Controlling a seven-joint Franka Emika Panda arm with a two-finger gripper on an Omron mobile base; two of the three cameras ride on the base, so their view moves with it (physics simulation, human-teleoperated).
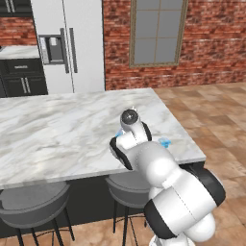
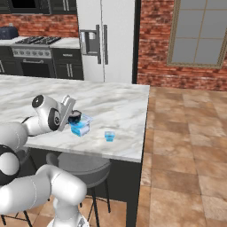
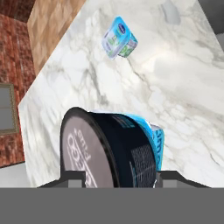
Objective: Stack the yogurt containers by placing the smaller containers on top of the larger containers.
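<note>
Dark cup carried at the big tub, tiny tub waiting to its right.

In the right base view, going left to right: the gripper point(image 2: 71, 114) sits at about nine o'clock, its jaws closed on the dark cup point(image 2: 74, 117), which is at the top of the big tub point(image 2: 81, 127); I cannot tell whether cup and tub touch yet. The cup seems to be tilted, likely because the hand reaches in at a slant. Toward three o'clock of the tub, apart from it, the tiny tub point(image 2: 109, 135) stands alone on the counter point(image 2: 119, 106), near the front edge. In the hand view the cup point(image 3: 109, 151) lies between the fingertips with the big tub point(image 3: 156, 142) just behind it, and the tiny tub point(image 3: 119, 38) sits at twelve o'clock. Judged from this, the cup is being set down; the tiny tub comes after.
</note>
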